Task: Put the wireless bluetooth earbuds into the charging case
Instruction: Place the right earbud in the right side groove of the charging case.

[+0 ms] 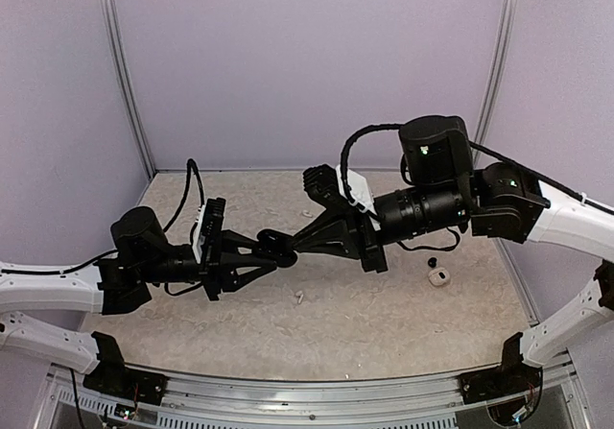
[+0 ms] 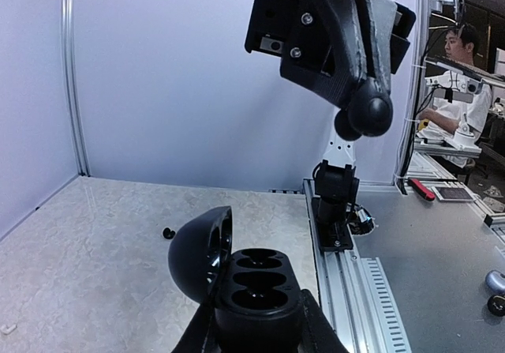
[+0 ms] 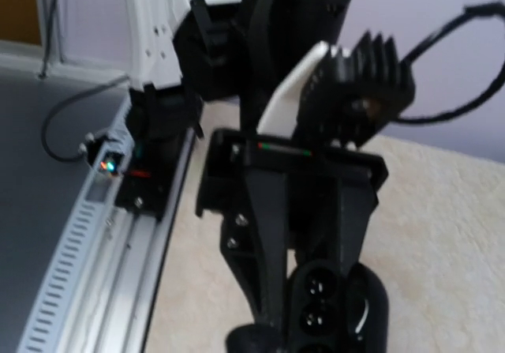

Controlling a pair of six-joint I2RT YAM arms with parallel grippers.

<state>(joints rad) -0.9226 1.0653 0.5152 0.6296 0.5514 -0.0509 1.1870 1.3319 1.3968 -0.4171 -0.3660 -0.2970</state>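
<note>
My left gripper (image 1: 278,250) is shut on the black charging case (image 2: 256,290) and holds it above the table. The case's lid is open to the left and both wells look empty. The case also shows in the right wrist view (image 3: 319,306). My right gripper (image 2: 363,114) hangs just above the case, tip to tip with the left one (image 1: 299,241). Its jaws are together, and I cannot see whether anything is between them. One black earbud (image 2: 168,232) lies on the table, next to a white case (image 1: 439,276). A white earbud (image 1: 299,297) lies near the middle.
The right arm's base (image 2: 335,203) and the aluminium rail (image 2: 355,290) run along the table's near edge. A small white piece (image 2: 6,329) lies at the left of the left wrist view. Purple walls enclose the table on three sides.
</note>
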